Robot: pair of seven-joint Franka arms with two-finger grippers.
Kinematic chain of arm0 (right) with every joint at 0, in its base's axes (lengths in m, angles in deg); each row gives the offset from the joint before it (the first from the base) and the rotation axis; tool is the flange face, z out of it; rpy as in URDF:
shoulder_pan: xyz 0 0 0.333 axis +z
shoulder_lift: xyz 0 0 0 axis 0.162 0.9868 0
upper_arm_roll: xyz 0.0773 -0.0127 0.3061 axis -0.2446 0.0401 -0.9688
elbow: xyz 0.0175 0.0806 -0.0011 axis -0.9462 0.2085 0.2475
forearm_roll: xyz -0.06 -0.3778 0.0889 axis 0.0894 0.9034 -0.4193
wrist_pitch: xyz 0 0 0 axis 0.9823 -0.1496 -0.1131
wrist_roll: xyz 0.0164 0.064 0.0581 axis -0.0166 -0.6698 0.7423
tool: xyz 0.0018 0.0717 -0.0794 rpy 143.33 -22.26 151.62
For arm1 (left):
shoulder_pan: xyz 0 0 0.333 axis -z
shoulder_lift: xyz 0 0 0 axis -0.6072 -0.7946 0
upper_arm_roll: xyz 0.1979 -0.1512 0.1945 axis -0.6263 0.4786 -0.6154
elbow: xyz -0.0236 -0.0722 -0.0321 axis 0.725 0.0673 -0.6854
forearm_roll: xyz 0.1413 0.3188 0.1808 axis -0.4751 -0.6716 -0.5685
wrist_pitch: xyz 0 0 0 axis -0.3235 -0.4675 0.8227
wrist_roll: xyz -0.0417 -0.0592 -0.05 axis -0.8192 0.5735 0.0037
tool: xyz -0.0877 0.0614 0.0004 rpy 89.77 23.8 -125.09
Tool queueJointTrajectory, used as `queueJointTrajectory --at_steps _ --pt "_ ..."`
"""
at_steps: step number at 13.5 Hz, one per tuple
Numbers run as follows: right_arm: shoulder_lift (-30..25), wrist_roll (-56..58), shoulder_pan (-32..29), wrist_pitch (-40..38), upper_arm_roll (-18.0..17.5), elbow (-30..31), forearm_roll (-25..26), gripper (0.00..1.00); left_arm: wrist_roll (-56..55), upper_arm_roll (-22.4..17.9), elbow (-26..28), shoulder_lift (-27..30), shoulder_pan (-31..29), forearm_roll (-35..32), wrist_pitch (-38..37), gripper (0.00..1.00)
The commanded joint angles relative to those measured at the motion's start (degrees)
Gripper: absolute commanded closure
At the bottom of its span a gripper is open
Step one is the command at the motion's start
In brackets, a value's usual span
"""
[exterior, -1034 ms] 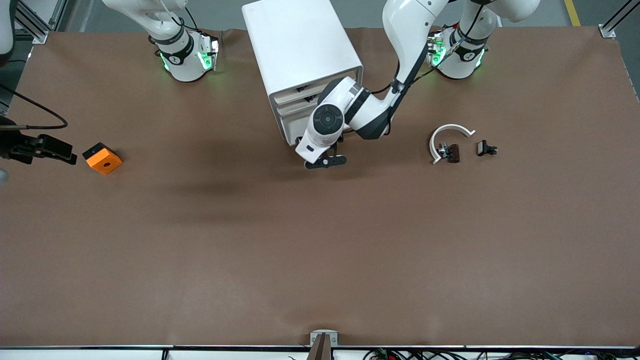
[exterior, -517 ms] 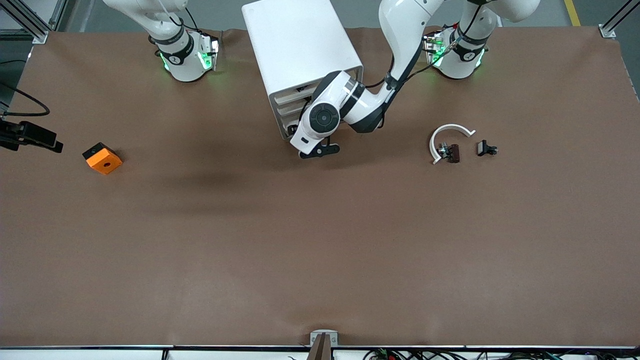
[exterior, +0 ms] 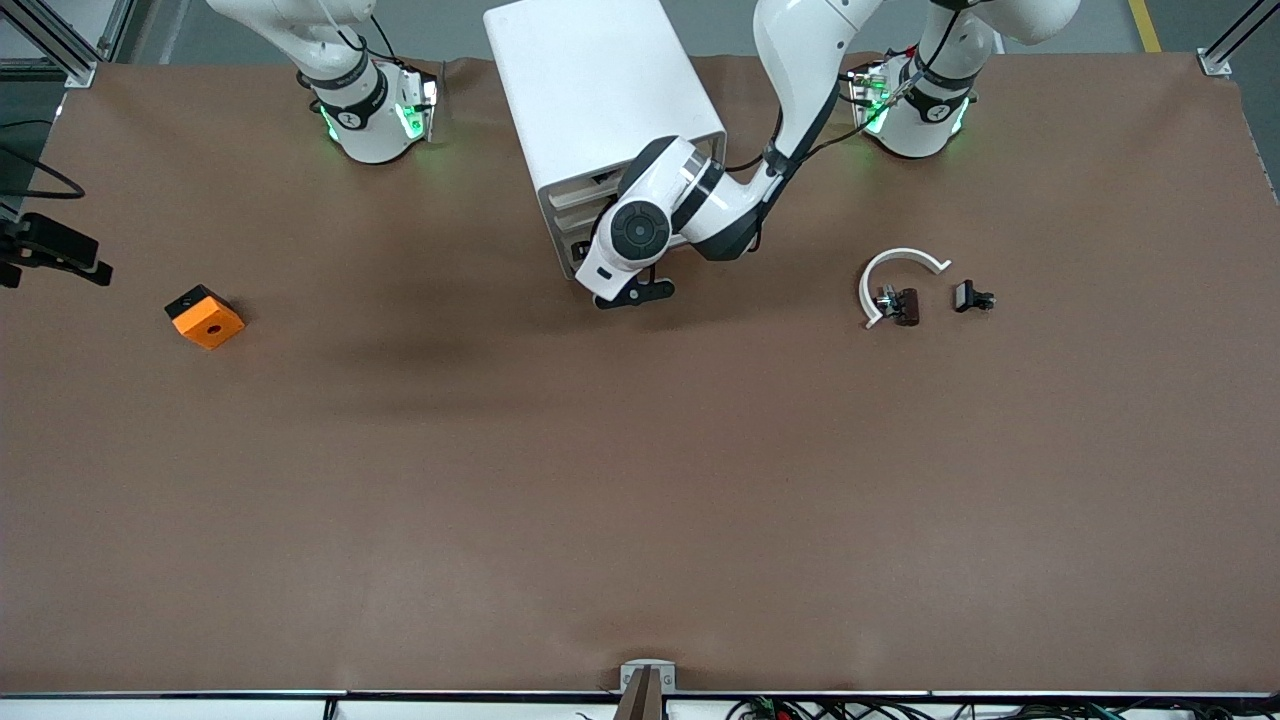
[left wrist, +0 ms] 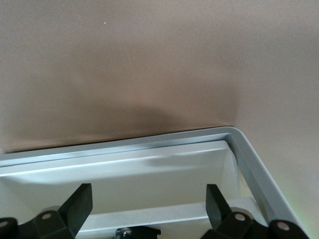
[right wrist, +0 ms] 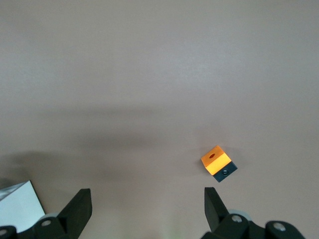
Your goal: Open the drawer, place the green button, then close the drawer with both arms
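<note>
Left gripper (left wrist: 146,209), fingers apart, hangs at the drawer (left wrist: 149,164) front; no button shows near it.

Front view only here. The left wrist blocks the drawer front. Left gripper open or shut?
Observer: Open. The left wrist view shows the left gripper with its fingers spread over the drawer.
Operator: Drawer shut?
Observer: Yes, the cabinet's rim and white drawer fronts are showing.
Operator: Right gripper?
Observer: The right gripper is open and holds nothing. It's up over the table, with the cube in its wrist view.
</note>
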State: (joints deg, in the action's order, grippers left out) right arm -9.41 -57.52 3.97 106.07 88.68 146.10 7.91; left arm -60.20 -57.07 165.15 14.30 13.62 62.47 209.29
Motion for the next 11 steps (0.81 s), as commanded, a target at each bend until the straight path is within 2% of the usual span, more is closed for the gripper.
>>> queueJointTrajectory --at_steps 1,3,6,8,11 --pt "-4.14 1.98 -0.72 1.33 0.16 5.06 -0.74 0.00 -1.10 0.61 -0.48 -0.08 0.32 0.27 -0.93 0.00" --pt "-6.78 1.19 1.83 2.29 1.56 8.30 -0.74 0.00 -0.75 -1.40 -2.05 0.10 -2.04 -1.05 -0.93 0.00" --pt "-11.17 -1.17 2.71 4.93 1.83 14.02 -0.66 0.00 -0.75 -3.78 -6.01 1.93 -8.53 -5.87 -1.01 0.00" --pt "-11.97 -5.47 3.42 4.59 1.74 14.21 -0.74 0.00 -0.49 -4.14 -8.46 3.52 -13.98 -10.52 -1.01 0.00" --pt "-12.15 -5.06 3.16 5.20 1.74 14.39 -0.74 0.00 2.67 -4.05 -12.51 5.11 -22.60 -17.03 -0.93 0.00"
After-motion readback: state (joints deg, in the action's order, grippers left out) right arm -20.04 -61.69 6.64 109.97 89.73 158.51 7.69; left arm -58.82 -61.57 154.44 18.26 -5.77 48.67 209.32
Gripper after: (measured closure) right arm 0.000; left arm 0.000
